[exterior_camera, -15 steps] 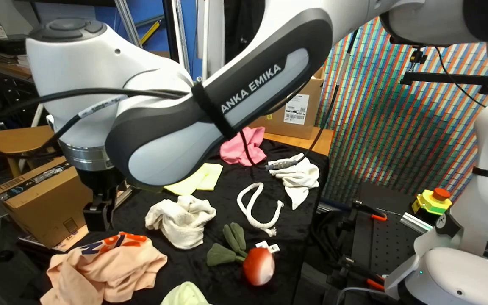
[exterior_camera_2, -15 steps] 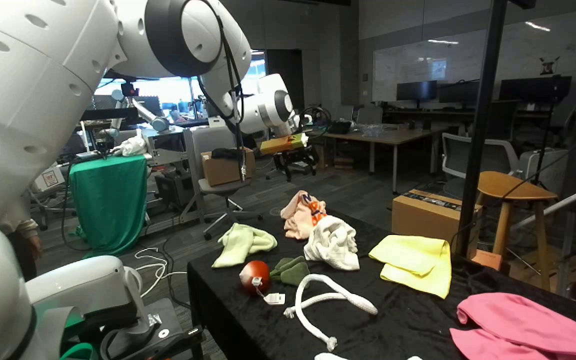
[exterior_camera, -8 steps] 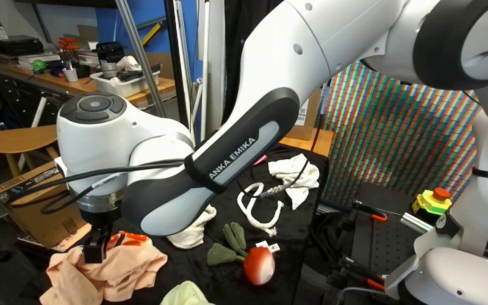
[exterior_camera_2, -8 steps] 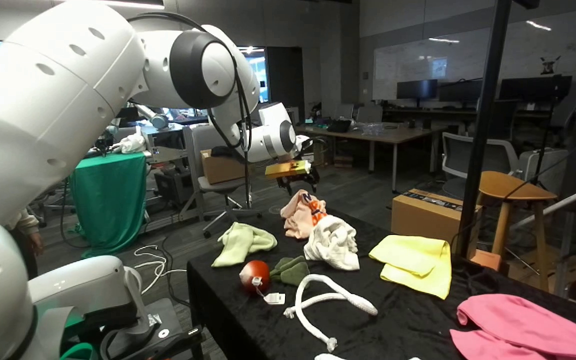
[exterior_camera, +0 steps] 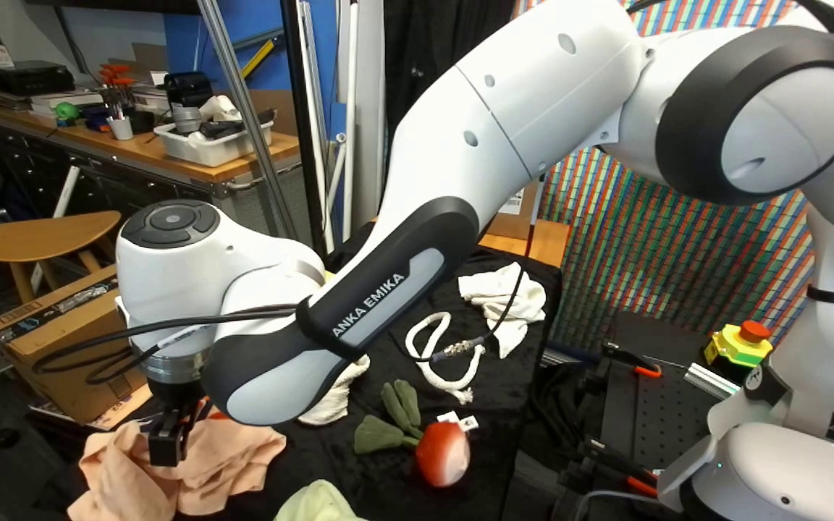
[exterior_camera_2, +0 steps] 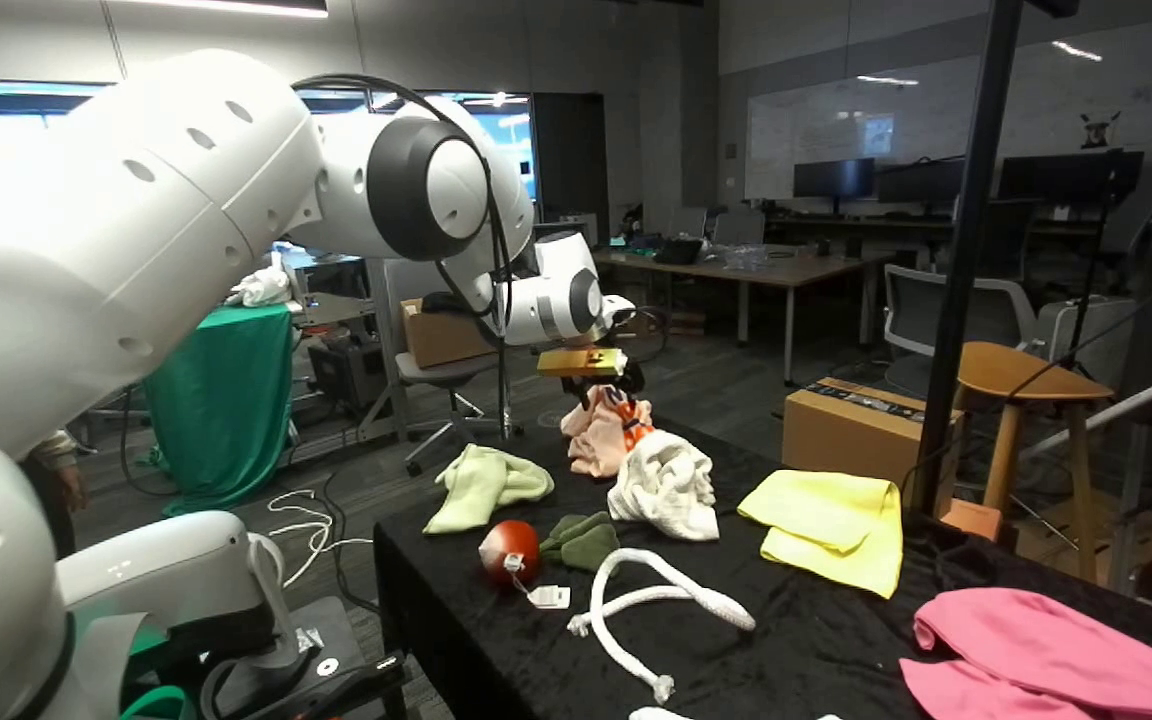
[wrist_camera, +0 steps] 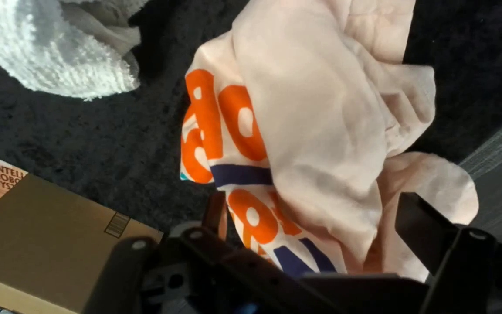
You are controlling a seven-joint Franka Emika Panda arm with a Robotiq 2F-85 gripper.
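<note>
Claw (wrist_camera: 314, 212) found spread wide apart above the peach cloth (wrist_camera: 316, 100), printed in orange and navy (contact on my part I cannot confirm). Relative to that cloth, I note a white towel (wrist_camera: 55, 48) just beside, a light green cloth (exterior_camera_2: 484, 488) near, and a pink cloth (exterior_camera_2: 1046, 645) well apart.
</note>
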